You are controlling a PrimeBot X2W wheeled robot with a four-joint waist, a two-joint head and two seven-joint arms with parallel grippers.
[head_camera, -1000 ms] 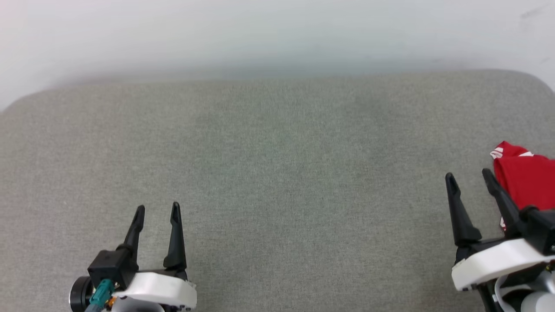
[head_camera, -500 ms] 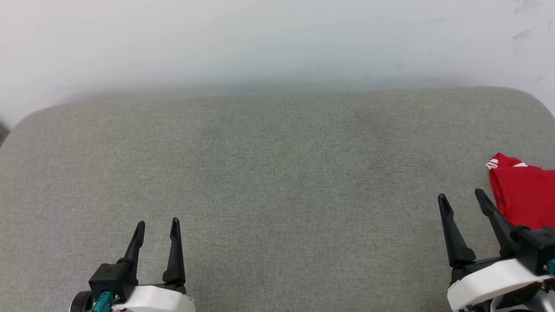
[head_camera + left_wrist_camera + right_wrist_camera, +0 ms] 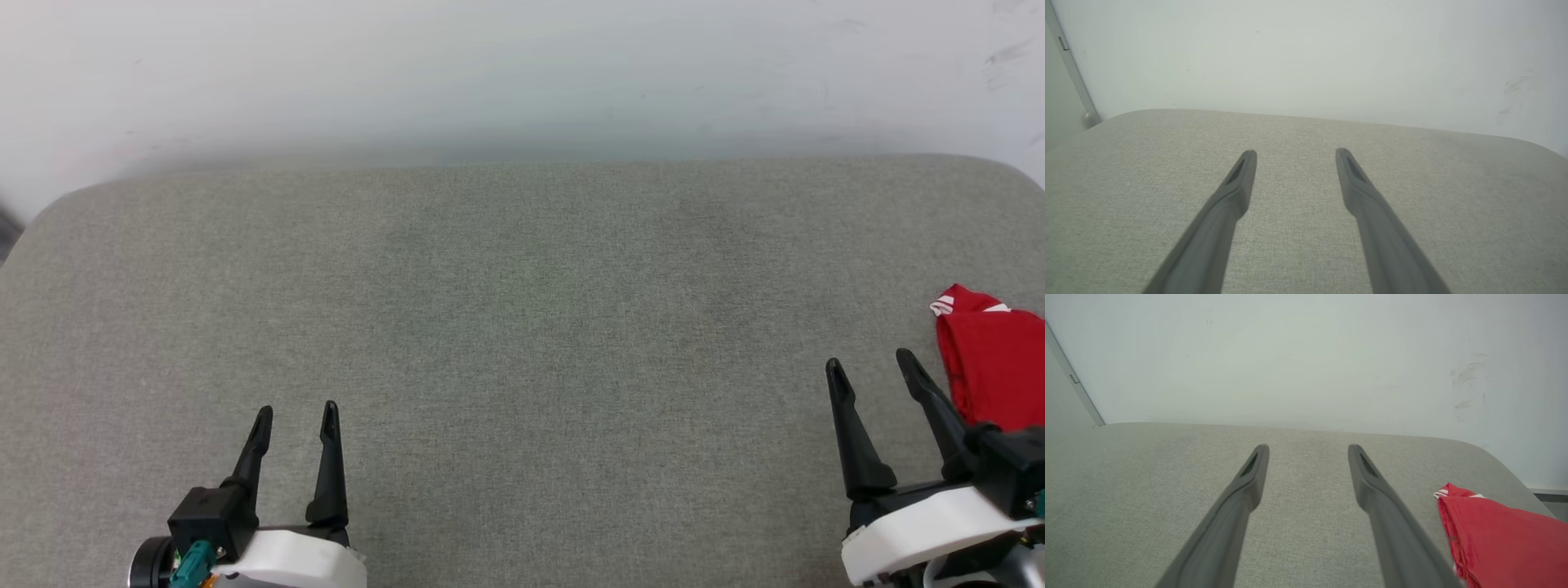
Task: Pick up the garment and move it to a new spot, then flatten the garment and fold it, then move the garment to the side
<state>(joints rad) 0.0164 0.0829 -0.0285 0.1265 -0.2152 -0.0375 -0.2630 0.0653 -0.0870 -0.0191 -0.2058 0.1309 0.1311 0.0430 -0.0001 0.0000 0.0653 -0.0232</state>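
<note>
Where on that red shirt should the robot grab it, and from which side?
Probably the left edge of the red shirt, where layered folds stack thick beside the open right gripper. Coming low from the left over the grey cushion, a finger could slip under them.

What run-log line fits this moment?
garment: red, at right edge of grey surface | left end effector: open, empty | right end effector: open, empty, beside garment
</note>
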